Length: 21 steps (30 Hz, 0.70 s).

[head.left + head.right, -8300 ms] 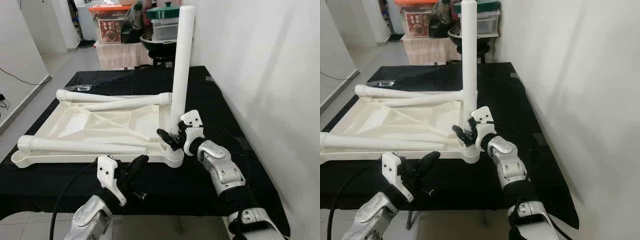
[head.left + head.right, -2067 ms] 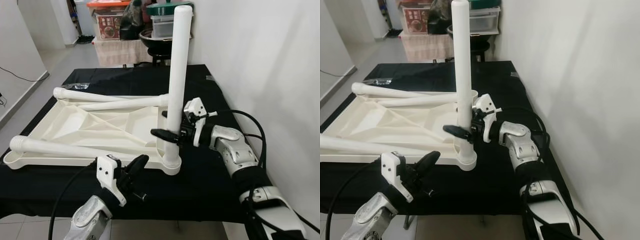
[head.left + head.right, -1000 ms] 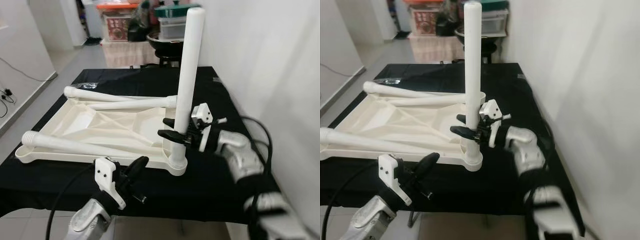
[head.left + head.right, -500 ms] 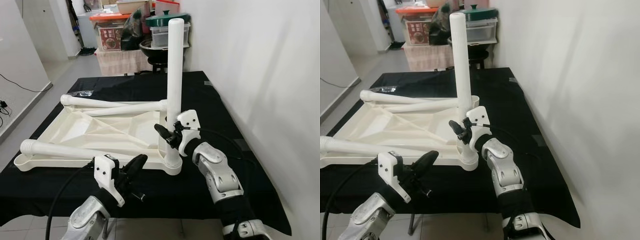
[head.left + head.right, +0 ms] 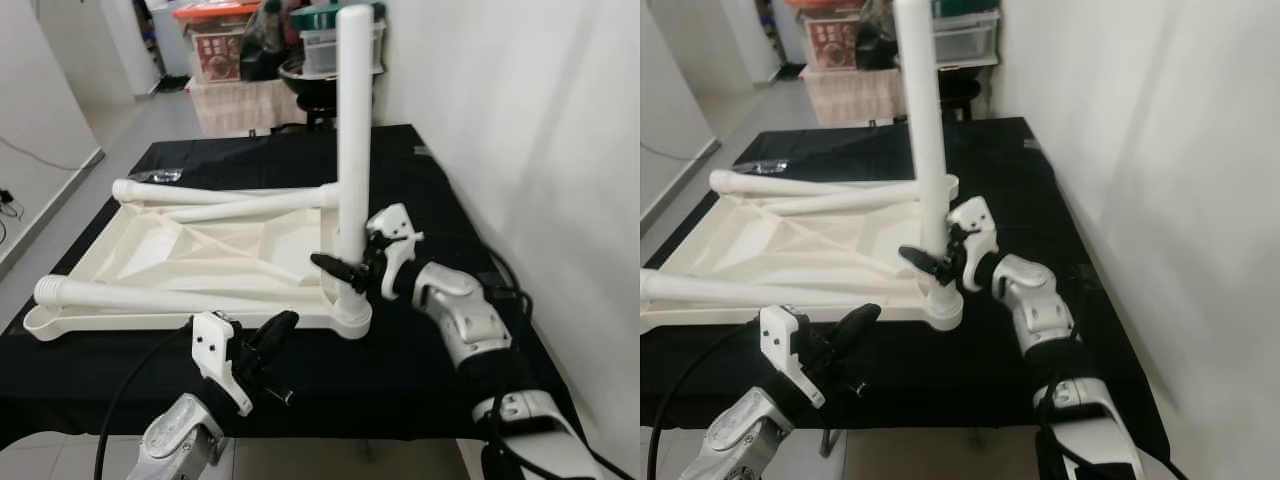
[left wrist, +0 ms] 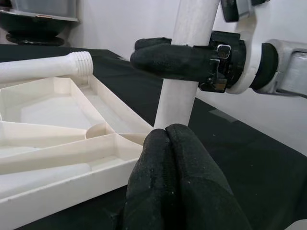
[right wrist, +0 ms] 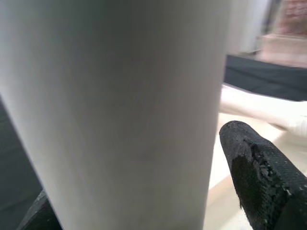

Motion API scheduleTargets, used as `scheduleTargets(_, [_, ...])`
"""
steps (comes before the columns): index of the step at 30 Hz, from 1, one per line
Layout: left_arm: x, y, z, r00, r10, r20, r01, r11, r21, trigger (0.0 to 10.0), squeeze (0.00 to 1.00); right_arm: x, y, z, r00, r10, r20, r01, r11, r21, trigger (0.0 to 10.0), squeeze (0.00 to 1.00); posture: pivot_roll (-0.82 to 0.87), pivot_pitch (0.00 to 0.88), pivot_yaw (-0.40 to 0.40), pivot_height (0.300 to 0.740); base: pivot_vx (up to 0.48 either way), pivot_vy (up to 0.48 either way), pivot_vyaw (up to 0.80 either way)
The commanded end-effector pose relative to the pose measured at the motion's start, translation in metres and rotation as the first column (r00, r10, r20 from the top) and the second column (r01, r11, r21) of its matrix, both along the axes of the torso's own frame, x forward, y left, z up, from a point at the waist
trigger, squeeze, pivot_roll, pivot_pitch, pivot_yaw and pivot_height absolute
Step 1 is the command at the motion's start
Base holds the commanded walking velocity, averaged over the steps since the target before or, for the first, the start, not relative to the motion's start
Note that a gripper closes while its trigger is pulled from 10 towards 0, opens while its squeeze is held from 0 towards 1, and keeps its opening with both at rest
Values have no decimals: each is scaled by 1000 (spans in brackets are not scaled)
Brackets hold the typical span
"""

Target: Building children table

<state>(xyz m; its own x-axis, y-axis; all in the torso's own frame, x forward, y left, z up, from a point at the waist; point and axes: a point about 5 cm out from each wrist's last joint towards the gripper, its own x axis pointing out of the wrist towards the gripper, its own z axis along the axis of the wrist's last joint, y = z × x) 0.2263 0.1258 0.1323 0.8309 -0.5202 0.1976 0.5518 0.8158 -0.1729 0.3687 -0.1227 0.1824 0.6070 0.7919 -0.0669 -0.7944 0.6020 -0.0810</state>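
Four legs: one upright white leg [image 5: 352, 140] stands in the corner socket [image 5: 351, 312] of the overturned white tabletop [image 5: 215, 255]; three more lie flat, one [image 5: 160, 295] along its near edge, two [image 5: 250, 204] along its far edge.
Tabletop: ribbed plastic underside up, on the black-clothed table [image 5: 420, 360], nearer the table's left edge; its socketed corner sits well in from the right edge.
Open room: bare black cloth to the right of the socket, up to the white wall [image 5: 520, 130], and a strip along the near edge.
Right gripper [image 5: 345, 270]: fingers closed around the upright leg low down, just above the socket.
Left gripper [image 5: 272, 335]: fingers pressed together, holding nothing, over the near edge.
Change: half a second ago the right forearm rose from below; now it reaches in from the right, elbow swung toward the wall.
Surfaces: legs smooth round tubes, threaded at the ends.
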Motion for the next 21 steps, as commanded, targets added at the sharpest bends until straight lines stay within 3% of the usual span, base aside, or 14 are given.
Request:
scheduleTargets(1, [-6, 1, -2, 1000, 5, -15, -5, 1000, 24, 10000, 0, -1, 2, 0, 994, 108, -10, -108, 994, -25, 10000, 0, 40, 10, 17, 740, 0, 0, 0])
scheduleTargets(6, [-15, 2, -1, 1000, -1, -24, 1, 1000, 26, 10000, 0, 0, -5, 2, 972, 227, -54, -229, 973, -23, 10000, 0, 57, 30, 24, 740, 0, 0, 0])
scheduleTargets(16, [-20, 2, 1, 1000, -2, -24, 3, 999, 42, 10000, 0, -2, -27, -4, 946, 305, -108, -308, 951, -14, 10000, 0, 65, 45, 28, 740, 0, 0, 0])
scheduleTargets(17, [-20, 2, 1, 1000, 1, -22, 0, 999, 48, 10000, 0, -3, -30, -6, 944, 307, -119, -311, 950, -12, 9059, 0, 64, 46, 30, 740, 0, 0, 0])
scheduleTargets(18, [-20, 3, 1, 1000, 10, -19, -9, 998, 63, 10000, 0, -5, -35, -9, 946, 296, -131, -299, 954, -7, 1020, 0, 64, 45, 33, 740, 0, 0, 0])
scheduleTargets(19, [-20, 3, 2, 1000, 14, -17, -13, 997, 70, 10000, 0, -5, -37, -11, 946, 294, -136, -298, 955, -5, 0, 0, 63, 45, 35, 740, 0, 0, 0])
scheduleTargets(21, [-21, 4, 2, 1000, 20, -15, -19, 997, 81, 10000, 0, -6, -38, -13, 946, 290, -143, -294, 956, -7, 0, 0, 60, 43, 40, 740, 0, 0, 0])
